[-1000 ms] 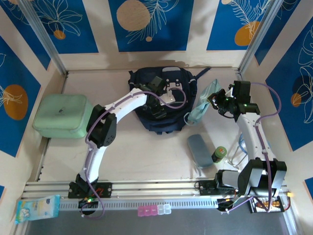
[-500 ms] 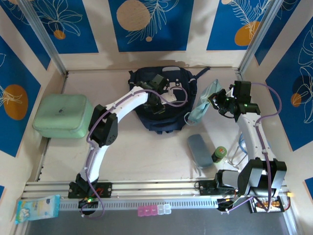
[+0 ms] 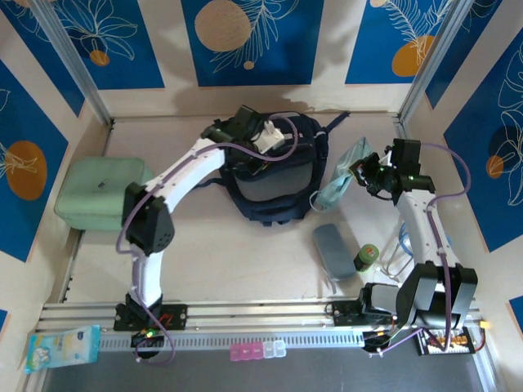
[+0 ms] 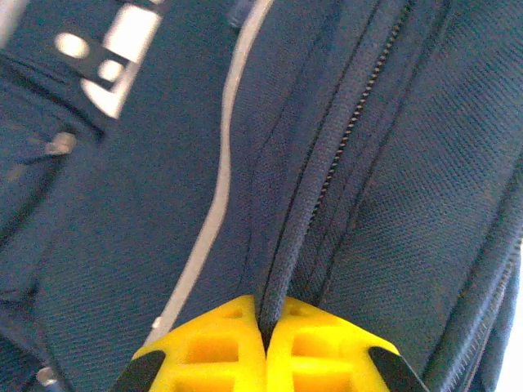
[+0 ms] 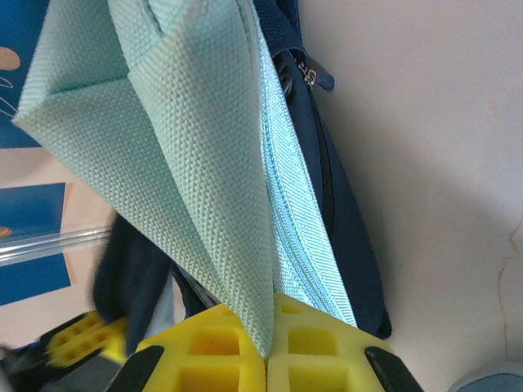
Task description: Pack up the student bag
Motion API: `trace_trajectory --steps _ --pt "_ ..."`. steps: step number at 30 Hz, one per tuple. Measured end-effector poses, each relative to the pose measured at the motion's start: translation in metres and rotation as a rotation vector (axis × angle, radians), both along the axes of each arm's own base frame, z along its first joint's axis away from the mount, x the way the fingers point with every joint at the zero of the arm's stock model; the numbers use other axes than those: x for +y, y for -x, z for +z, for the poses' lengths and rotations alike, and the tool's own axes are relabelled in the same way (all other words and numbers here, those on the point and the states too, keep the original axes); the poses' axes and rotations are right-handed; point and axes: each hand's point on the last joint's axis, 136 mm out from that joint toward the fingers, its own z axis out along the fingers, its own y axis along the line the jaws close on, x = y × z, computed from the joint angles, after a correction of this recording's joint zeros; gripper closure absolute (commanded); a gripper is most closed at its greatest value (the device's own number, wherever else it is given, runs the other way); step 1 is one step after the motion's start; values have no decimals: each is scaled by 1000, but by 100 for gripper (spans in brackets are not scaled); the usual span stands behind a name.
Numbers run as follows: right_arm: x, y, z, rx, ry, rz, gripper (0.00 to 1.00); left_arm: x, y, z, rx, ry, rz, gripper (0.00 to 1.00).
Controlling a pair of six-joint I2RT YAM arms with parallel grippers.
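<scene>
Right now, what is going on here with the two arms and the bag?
The left tool is shut on a fold of the bag beside its zipper. The right tool pinches a teal pouch and holds it just right of the bag. A mint case and a grey pouch lie on the table, not yet packed.

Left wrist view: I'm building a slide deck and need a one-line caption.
Yellow left claw shut on a zipper-side fold of the large dark navy fabric student bag.
</scene>
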Motion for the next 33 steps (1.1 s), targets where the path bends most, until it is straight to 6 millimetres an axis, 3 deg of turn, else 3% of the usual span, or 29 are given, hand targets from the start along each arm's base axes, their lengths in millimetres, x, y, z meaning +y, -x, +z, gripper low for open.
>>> trace_trajectory --steps 5,8,13,18,25,29,33 --pt "26 -8 -18 38 -39 94 100 19 12 45 -11 107 147 100" --pt "38 -11 -20 32 -63 135 100 22 13 50 24 147 225 100" --pt "46 -20 -2 -34 -114 159 100 12 2 59 49 191 294 100" --pt "51 -28 18 -106 -157 168 100 -4 -25 76 16 242 388 100" --pt "64 -30 40 -165 -203 171 100 -7 -40 68 19 259 463 100" --pt "99 -33 29 -119 -256 236 100 -11 -44 64 29 276 471 100" --pt "134 -44 -8 22 -307 276 100 -15 -43 63 46 294 467 100"
